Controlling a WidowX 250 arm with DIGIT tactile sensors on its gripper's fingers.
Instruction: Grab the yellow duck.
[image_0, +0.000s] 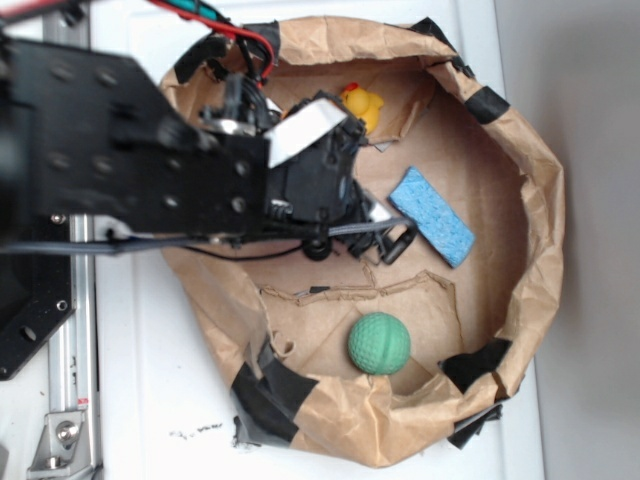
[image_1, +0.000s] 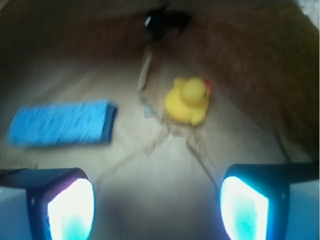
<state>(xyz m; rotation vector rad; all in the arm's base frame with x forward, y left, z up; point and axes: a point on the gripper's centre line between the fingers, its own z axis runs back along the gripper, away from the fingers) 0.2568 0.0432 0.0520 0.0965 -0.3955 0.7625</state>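
The yellow duck is a small glossy toy with a red-orange beak, sitting at the far side of the brown paper basin. In the wrist view the yellow duck lies ahead and a little right of centre, apart from the fingers. My gripper is open, its two glowing pads spread wide with only bare paper between them. In the exterior view the gripper hangs over the basin's middle, short of the duck.
A blue rectangular sponge lies right of the gripper, and the blue sponge shows at the left of the wrist view. A green dimpled ball rests near the basin's front wall. Black tape patches hold the crumpled rim.
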